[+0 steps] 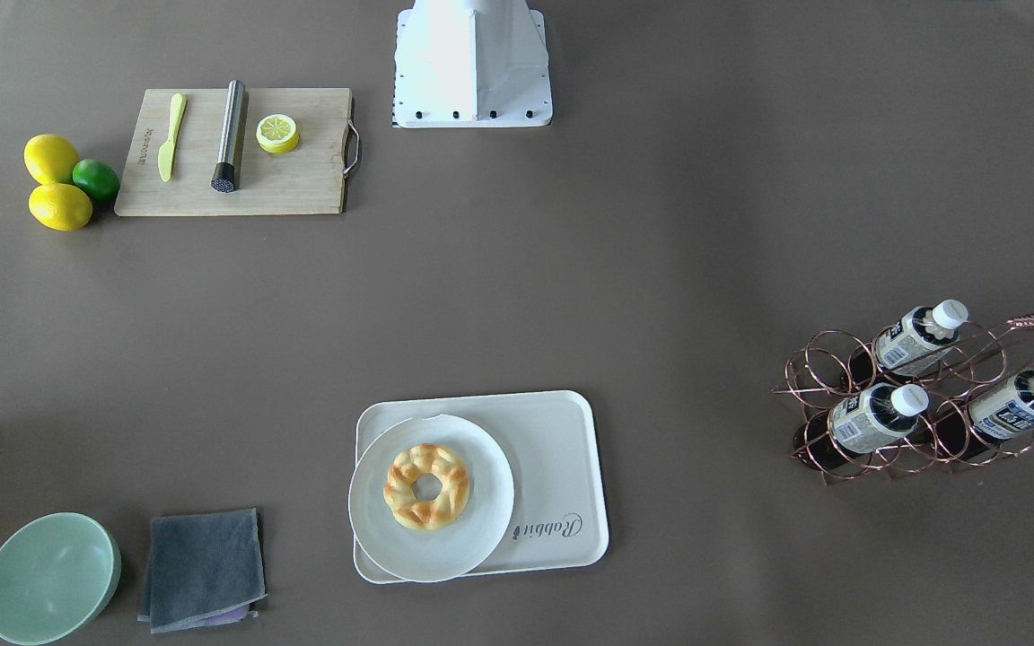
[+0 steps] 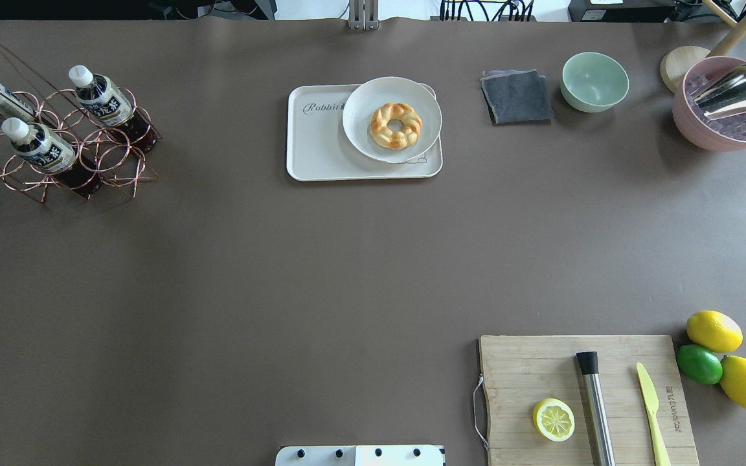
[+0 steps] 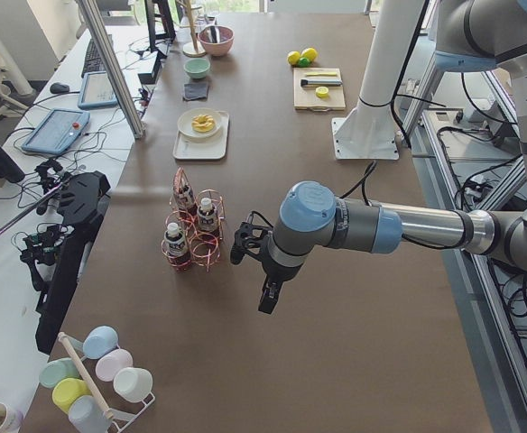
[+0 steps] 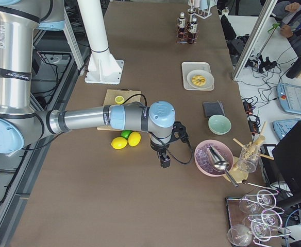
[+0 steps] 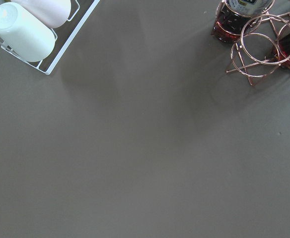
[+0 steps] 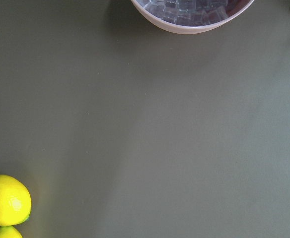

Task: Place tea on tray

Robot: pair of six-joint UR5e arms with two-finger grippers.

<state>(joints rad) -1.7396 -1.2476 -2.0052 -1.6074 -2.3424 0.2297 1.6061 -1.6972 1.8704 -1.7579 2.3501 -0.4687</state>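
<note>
Overhead exterior view first gives us the brown surface (image 2: 282,272), the largest thing here. Next come the arms. In the exterior left view the left arm (image 3: 399,225) stretches across mid-frame, and its left end effector (image 3: 269,302) points down just right of the copper wire rack (image 3: 196,236). From that view alone we cannot tell whether its fingers are parted or together. In the exterior right view the right arm (image 4: 88,117) reaches to mid-frame, and its right end effector (image 4: 164,160) hangs between the lemons (image 4: 127,140) and the pink bowl (image 4: 198,157). We cannot tell its state either.

The tray (image 2: 315,142) lies at the upper centre of the overhead frame, its lettered left part bare. A round white plate (image 2: 360,103) covers its right part and carries a ring pastry (image 2: 395,125). At the upper left, well apart from the tray, the three tea bottles (image 2: 41,147) stand upright in the rack's rings.
</note>
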